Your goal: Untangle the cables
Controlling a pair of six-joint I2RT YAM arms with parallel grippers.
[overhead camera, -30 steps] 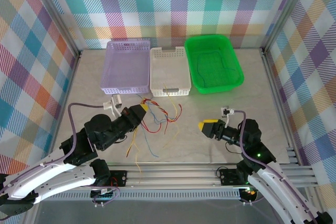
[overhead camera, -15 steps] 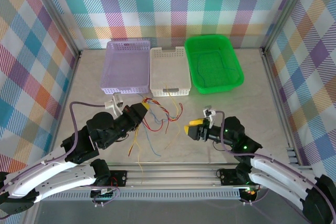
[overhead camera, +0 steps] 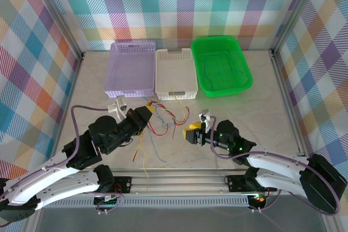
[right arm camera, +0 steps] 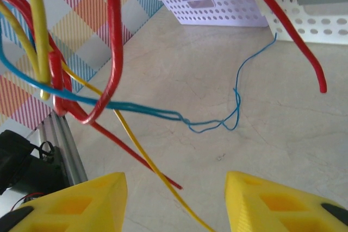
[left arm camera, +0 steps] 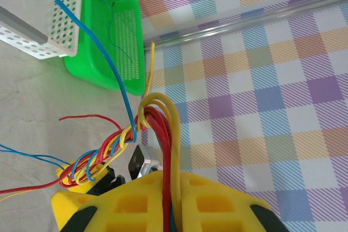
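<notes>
The cables are thin red, yellow and blue wires, twisted together and spread over the table's middle. My left gripper is shut on the cables: red, yellow and blue strands run between its yellow fingers and rise into a braided stretch. My right gripper stands open close to the right of the tangle, its fingers apart. A yellow strand and a red strand cross the gap between them, and a blue strand lies further ahead.
Three baskets stand at the back: a purple one, a white one and a green one with a thin wire inside. A metal rail runs along the near edge. Bare table lies right of the right arm.
My right gripper has swung left across the table to the edge of the tangle, and its jaws have narrowed slightly. The left gripper has kept its hold, almost in place.
</notes>
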